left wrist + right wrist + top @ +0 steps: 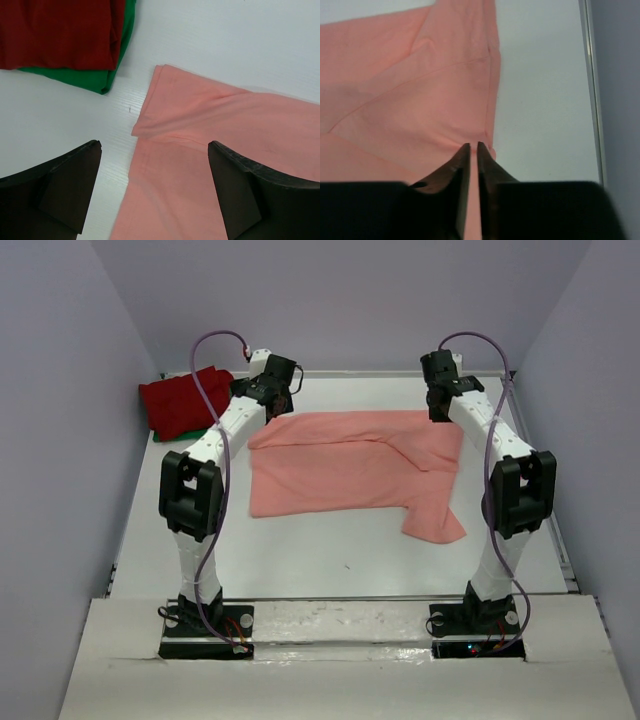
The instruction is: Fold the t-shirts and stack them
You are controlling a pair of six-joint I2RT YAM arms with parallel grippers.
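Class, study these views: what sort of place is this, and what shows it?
Probably a robotics test cell: plain lilac walls box in a white tabletop, a white left arm and right arm are bolted at its near edge, and a salmon-pink cloth t-shirt lies on it.

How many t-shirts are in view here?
3. The salmon-pink t-shirt lies spread in the middle; the dark red t-shirt sits folded at far left; the green t-shirt lies beneath it, mostly hidden.

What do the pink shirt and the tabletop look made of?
Salmon-pink shirt: soft matte knit cloth, likely cotton jersey; it lies in limp folds with a sewn seam. Table: hard white sheet, faintly ribbed, slight sheen; perhaps corrugated plastic, cannot confirm.
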